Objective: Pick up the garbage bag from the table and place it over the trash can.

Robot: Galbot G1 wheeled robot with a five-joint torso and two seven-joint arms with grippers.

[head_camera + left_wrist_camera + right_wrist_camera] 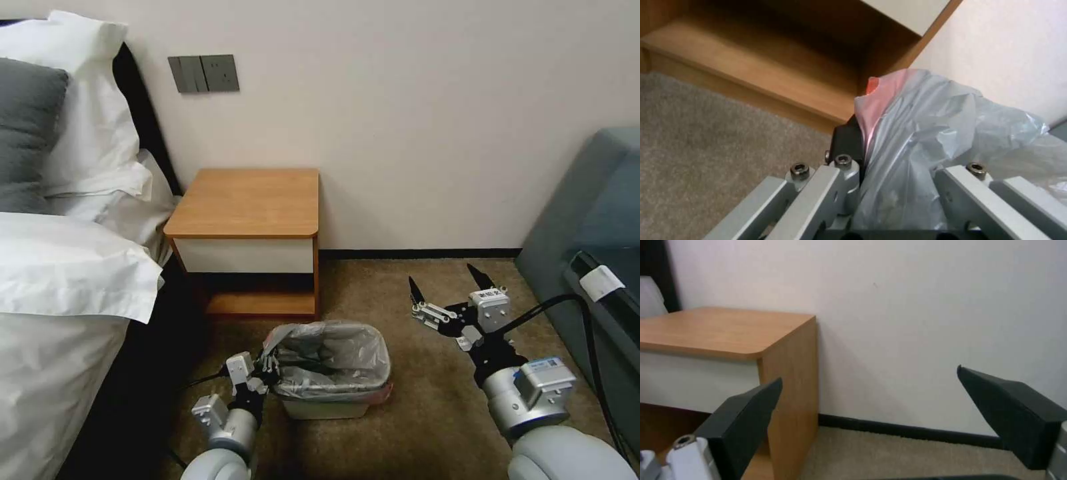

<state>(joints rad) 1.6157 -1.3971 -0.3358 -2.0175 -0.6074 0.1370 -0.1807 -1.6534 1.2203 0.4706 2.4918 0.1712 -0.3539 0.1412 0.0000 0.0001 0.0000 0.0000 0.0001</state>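
The garbage bag point(333, 353), grey crinkled plastic with a pinkish edge, lies spread over the mouth of the cream trash can point(327, 408), which stands on the carpet in front of the table point(247, 200). At the can's left rim my left gripper point(268, 363) is shut on the bag's edge. In the left wrist view the bag point(929, 133) bunches up between that gripper's fingers point(846, 140), with the table's low shelf point(751, 66) behind. My right gripper point(445, 280) hangs open above the carpet to the right of the can, holding nothing; its fingertips point(746, 406) frame the table's side point(786, 373) and the wall.
A bed with white linen point(60, 267) and pillows runs along the left, close to my left arm. A grey-blue upholstered seat point(587, 220) stands at the right. Open carpet point(413, 400) lies between the can and that seat. A black cable point(587, 333) trails from my right arm.
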